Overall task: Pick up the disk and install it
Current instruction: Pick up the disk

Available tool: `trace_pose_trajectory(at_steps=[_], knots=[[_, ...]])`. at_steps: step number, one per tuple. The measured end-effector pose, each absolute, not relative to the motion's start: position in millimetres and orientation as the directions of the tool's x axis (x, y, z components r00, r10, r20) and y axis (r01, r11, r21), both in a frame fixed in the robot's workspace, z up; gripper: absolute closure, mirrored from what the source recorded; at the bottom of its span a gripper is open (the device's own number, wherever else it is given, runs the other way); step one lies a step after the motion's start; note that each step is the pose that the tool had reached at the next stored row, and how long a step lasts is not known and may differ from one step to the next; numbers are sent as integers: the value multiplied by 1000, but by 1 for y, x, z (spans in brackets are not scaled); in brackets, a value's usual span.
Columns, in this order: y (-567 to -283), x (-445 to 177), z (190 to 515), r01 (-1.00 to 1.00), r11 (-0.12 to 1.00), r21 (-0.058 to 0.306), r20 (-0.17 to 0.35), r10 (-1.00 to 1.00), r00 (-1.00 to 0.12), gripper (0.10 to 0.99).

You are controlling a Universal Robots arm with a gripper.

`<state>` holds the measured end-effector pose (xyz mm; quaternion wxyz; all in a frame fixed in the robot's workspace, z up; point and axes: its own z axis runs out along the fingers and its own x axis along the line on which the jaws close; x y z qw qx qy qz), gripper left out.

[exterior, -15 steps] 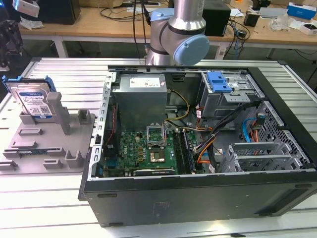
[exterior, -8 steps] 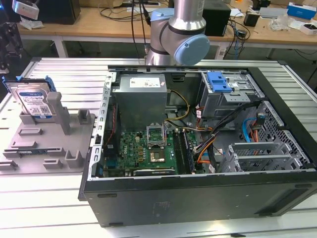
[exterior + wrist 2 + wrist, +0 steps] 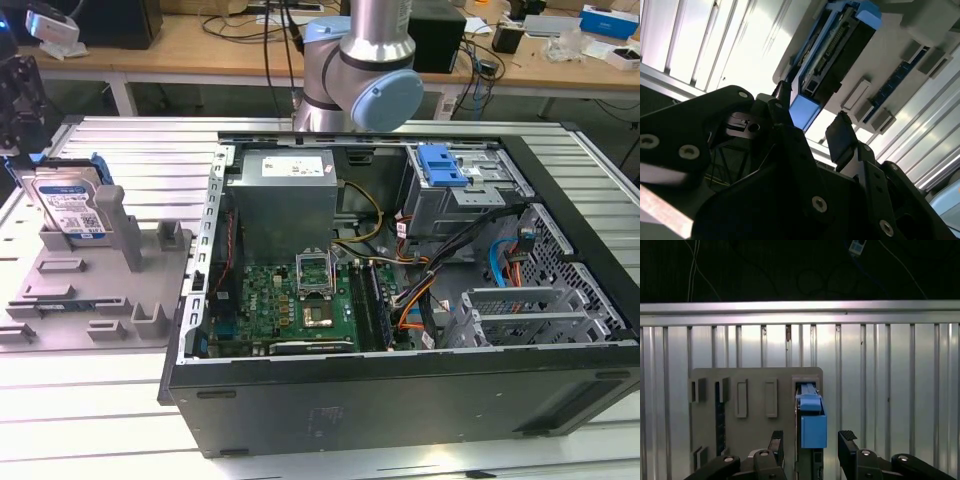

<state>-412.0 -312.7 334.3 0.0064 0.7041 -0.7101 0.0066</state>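
The disk [image 3: 68, 205] stands on edge in a slot at the far corner of a grey holder [image 3: 110, 290], at the exterior view's left; its silver face, white-and-blue label and blue carrier show. In both wrist views my gripper [image 3: 811, 437] [image 3: 812, 112] is open, one black fingertip on each side of the disk's blue end [image 3: 813, 427] [image 3: 802, 112], with a gap on each side. In the exterior view the black gripper body [image 3: 18, 105] hangs just above and behind the disk at the frame's left edge.
An open computer case [image 3: 400, 390] lies on the ribbed metal table [image 3: 100, 420] to the holder's right, with a motherboard [image 3: 300, 300], cables and a drive bay with a blue latch [image 3: 443, 165]. The arm's base [image 3: 360, 70] stands behind the case. Cluttered wooden benches run along the back.
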Motion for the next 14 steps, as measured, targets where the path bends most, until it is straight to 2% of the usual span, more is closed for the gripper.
trace_pose_trajectory(at_steps=[14], knots=[[-313, -414, 322, -1000, 9, 0, 19, -1000, -9, 529]])
